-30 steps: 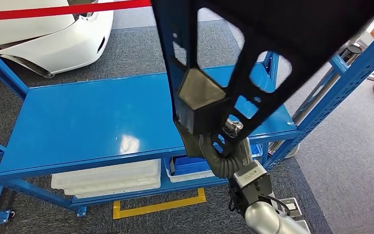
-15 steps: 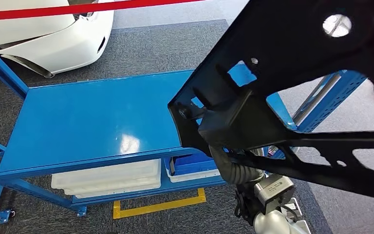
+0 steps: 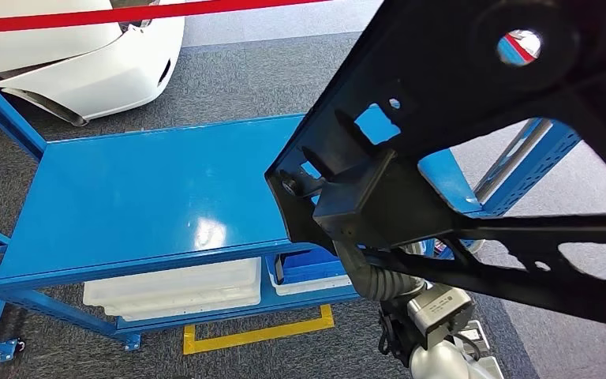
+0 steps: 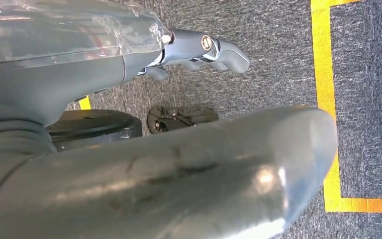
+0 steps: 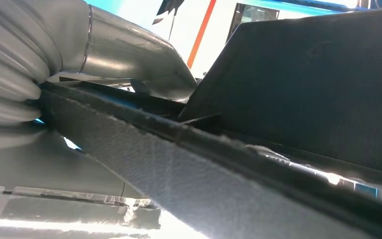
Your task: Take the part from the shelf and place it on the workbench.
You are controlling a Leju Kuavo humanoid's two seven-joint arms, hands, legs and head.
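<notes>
A large black plastic part [image 3: 458, 103] with cut-out openings hangs close in front of the head view, tilted, over the right end of the blue shelf [image 3: 142, 189]. My right hand [image 3: 363, 264] grips it from below; only the grey ribbed cover and wrist show under the part's boxy block. In the right wrist view the thumb [image 5: 124, 55] presses on the part's textured edge [image 5: 303, 89]. My left hand [image 4: 179, 164] hangs over the grey carpet with its fingers [image 4: 204, 47] apart and nothing in them.
White bins [image 3: 173, 288] and a blue bin [image 3: 308, 268] sit on the shelf's lower level. A blue upright [image 3: 521, 170] stands behind the part. A white car [image 3: 87, 55] and red tape [image 3: 87, 16] lie beyond. Yellow floor marking [image 3: 252, 335] borders the shelf.
The part has swung in my right hand from nearly upright to a flatter tilt spreading to the right. In the last half second it shifted only slightly. My right wrist moved a little right.
</notes>
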